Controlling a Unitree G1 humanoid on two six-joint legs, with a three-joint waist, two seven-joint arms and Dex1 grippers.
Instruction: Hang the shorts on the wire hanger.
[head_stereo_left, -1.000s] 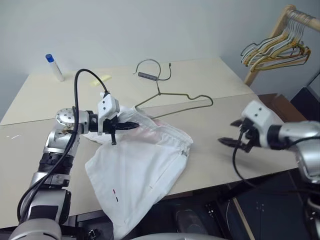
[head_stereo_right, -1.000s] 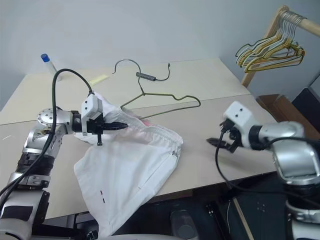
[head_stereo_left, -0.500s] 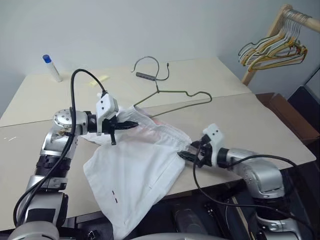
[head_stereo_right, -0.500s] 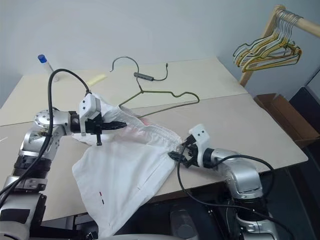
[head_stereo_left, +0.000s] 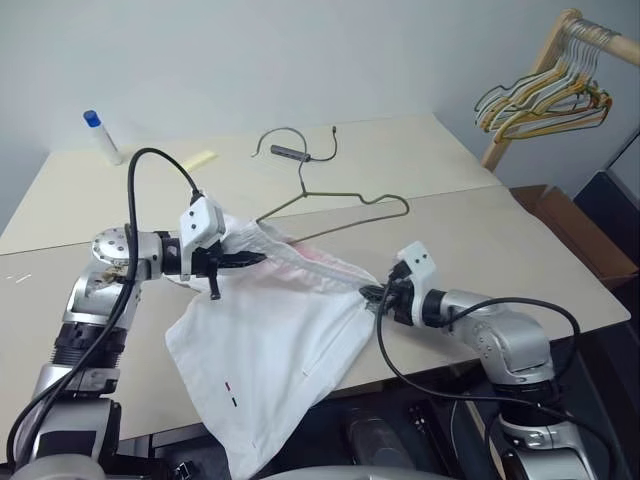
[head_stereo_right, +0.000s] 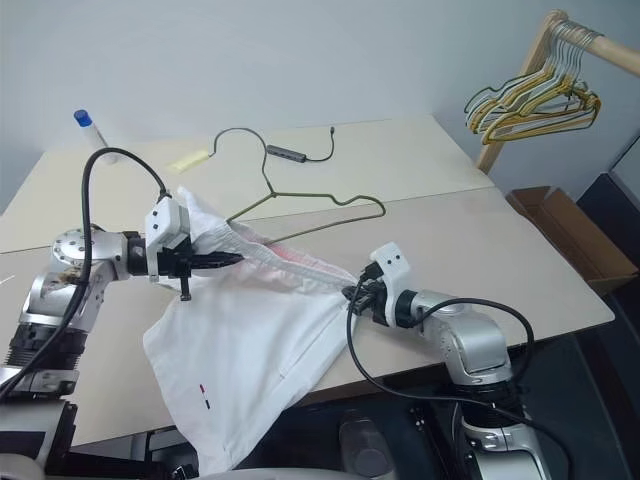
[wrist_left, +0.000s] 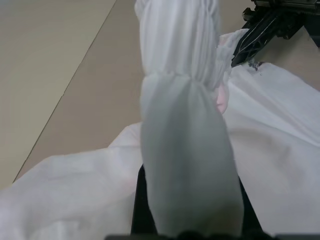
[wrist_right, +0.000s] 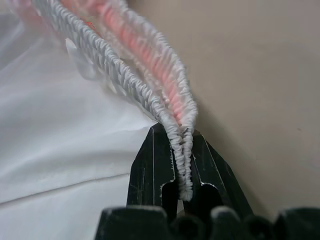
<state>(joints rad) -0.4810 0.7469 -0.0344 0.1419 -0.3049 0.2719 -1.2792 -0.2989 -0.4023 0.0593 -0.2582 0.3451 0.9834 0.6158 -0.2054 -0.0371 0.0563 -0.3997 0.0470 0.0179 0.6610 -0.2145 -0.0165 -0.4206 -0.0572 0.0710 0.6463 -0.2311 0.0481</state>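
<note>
Right end effector (head_stereo_left: 372, 293) first: pressed together on the doubled edge of the gathered waistband (head_stereo_left: 312, 264), with only a shallow bite of cloth near the fingertips in the right wrist view. Left end effector (head_stereo_left: 255, 258) likewise clamped, on a bunched fold at the other end of that waistband. Holding the shorts (head_stereo_left: 270, 345) stretched between the two grips, low over the table (head_stereo_left: 480, 230), with the legs spilling over the near edge. Wire hanger (head_stereo_left: 352, 197) tilted up off the table just behind the shorts, one end already tucked into the waistband, hook pointing away.

Likely trouble from here:

- Losing the right-hand pinch. Thin cloth and a shallow bite; pulling the arms further apart would probably drag the elastic free.
- Having no spare end effector for the wire. Letting go of one end to guide it would likely drop that side into a heap and lose the open waistband.
- Sliding off the table. With so much cloth already hanging over the edge, easing either grip could let the weight pull the rest down.
- Knocking the hanger. Sweeping the cloth backward over such light wire could push or spin it out of the waistband.
</note>
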